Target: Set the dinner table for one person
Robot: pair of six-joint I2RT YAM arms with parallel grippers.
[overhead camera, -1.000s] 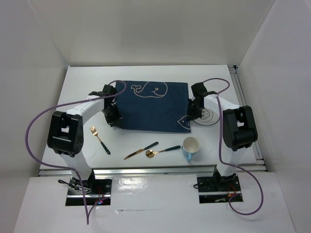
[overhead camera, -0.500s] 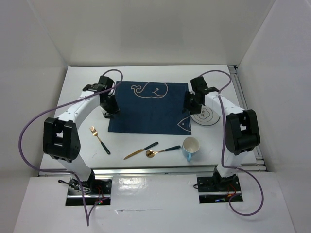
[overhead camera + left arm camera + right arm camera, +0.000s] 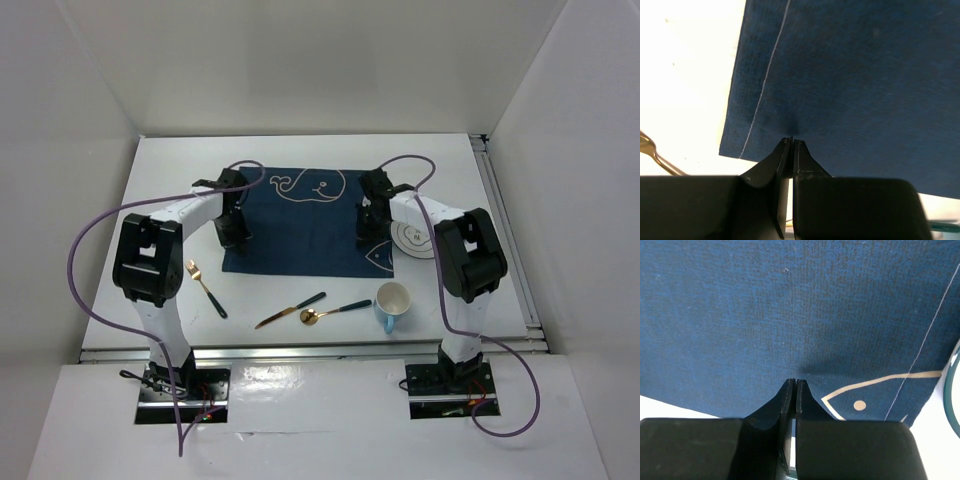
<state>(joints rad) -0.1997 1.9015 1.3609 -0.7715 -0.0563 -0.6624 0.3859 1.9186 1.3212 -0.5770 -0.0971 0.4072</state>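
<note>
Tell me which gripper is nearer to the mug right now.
Right. The right gripper rests on the near right part of the placemat, just beyond the mug. The left gripper is at the placemat's left edge, much farther across the table.

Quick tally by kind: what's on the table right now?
placemat: 1
plate: 1
mug: 1
fork: 1
knife: 1
spoon: 1
Total: 6
</note>
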